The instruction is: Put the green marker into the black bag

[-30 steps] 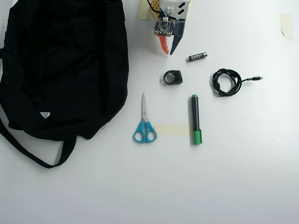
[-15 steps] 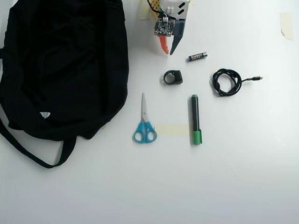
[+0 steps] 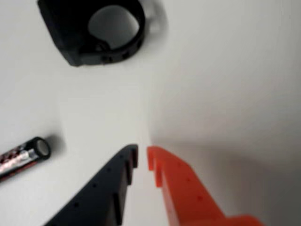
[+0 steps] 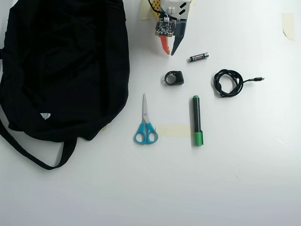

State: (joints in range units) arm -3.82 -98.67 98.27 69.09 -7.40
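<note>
One gripper (image 4: 170, 52) hangs at the top edge of the overhead view, its tips pointing down the picture, and the green marker (image 4: 197, 120) lies well below it and a little to the right, apart from it on the white table (image 4: 244, 179). Its fingers are nearly pressed together, with only a thin slit between the tips and nothing pinched; in the wrist view the gripper (image 3: 142, 157) shows one black finger and one orange finger, both flat, hard plastic with stepped inner edges.

Nearest the tips, just below them, sits a small black ring-shaped clip (image 4: 174, 77), matte and chunky. Just to the right of the gripper lies a slim black AAA battery (image 4: 199, 57), slightly tilted, its metal end glinting in the wrist view (image 3: 28, 154). Farther right a black cable (image 4: 228, 83) is coiled in a loose loop with its plug sticking out.

Beyond the clip, the marker has a black barrel and a bright green cap at its far end. A strip of pale tape (image 4: 173, 130) lies between it and the blue-handled scissors (image 4: 145, 122).

Left of the gripper spreads the black bag (image 4: 61, 66), soft, creased fabric with a small white label and a strap looping out at its lower left.
</note>
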